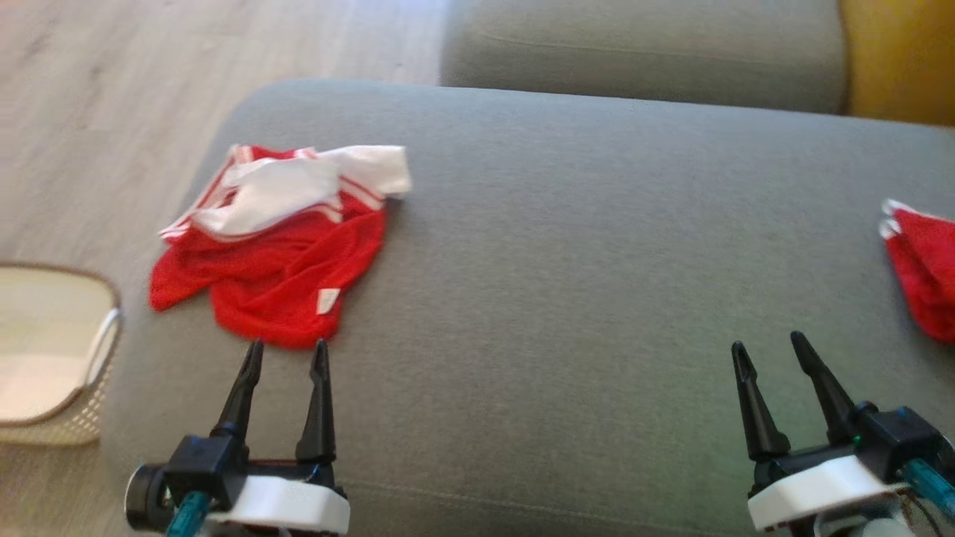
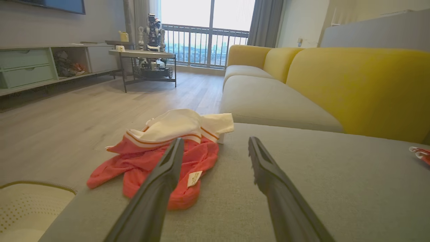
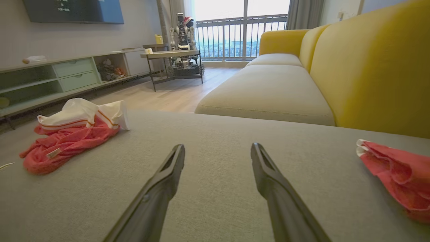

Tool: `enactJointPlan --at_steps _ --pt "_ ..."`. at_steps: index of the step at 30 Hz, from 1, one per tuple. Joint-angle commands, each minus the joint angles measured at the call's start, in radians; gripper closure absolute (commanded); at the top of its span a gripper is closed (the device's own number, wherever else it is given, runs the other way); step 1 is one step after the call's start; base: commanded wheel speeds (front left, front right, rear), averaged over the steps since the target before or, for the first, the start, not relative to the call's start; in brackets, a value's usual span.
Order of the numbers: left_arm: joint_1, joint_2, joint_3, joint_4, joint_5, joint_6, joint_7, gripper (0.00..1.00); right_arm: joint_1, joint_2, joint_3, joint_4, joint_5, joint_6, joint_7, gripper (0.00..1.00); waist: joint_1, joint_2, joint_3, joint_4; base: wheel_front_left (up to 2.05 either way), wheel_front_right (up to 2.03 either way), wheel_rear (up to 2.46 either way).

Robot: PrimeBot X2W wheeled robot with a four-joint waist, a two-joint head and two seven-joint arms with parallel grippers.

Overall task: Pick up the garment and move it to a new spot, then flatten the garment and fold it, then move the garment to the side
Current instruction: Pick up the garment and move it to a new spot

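Garment (image 1: 276, 246) lies on the sofa seat (image 1: 559, 261), far left. Another cloth (image 1: 925, 276) lies at the seat's right edge. Basket (image 1: 45, 358) stands on the floor, left of the seat. Left claw (image 1: 287, 354) sits just on the near side of the garment.

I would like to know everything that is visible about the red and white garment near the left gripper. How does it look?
The garment is crumpled, not flat. Its near part is red, mesh-like fabric; its far part is white with red stripes along the edges. A small white label shows near the front edge. It lies on the grey cushion, close to the cushion's left edge. The open left gripper points at its near edge; whether the fingertips touch it I cannot tell.
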Motion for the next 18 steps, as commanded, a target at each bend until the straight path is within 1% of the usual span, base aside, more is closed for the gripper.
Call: enactJointPlan --at_steps 1,6,10,14,18 --pt "-0.025 -0.005 0.028 -0.027 -0.013 0.009 -0.005 0.0 -0.006 -0.008 0.025 -0.033 -0.001 0.0 -0.01 0.0 0.0 0.0 -0.012 0.07 0.0 0.0 0.0" --pt "-0.007 -0.005 0.033 -0.027 -0.024 0.021 -0.005 0.0 0.006 -0.008 0.035 -0.031 0.005 0.0 -0.01 0.0 0.0 0.0 -0.022 0.163 0.0 0.0 0.0" --pt "0.002 -0.005 0.045 -0.036 -0.028 0.027 -0.005 0.0 0.007 -0.008 0.045 -0.027 0.004 0.0 -0.01 0.0 0.0 0.0 -0.017 0.219 0.0 0.0 0.0" --pt "0.006 -0.005 0.07 -0.03 -0.04 0.03 -0.005 0.0 0.004 -0.008 0.034 -0.014 -0.003 0.0 -0.01 0.0 0.0 0.0 -0.009 0.245 0.0 0.0 0.0" --pt "-0.02 -0.005 0.101 -0.027 -0.044 0.021 -0.005 0.0 -0.003 -0.008 0.031 -0.012 -0.016 0.0 -0.01 0.0 0.0 0.0 0.018 0.246 0.0 0.0 0.0"
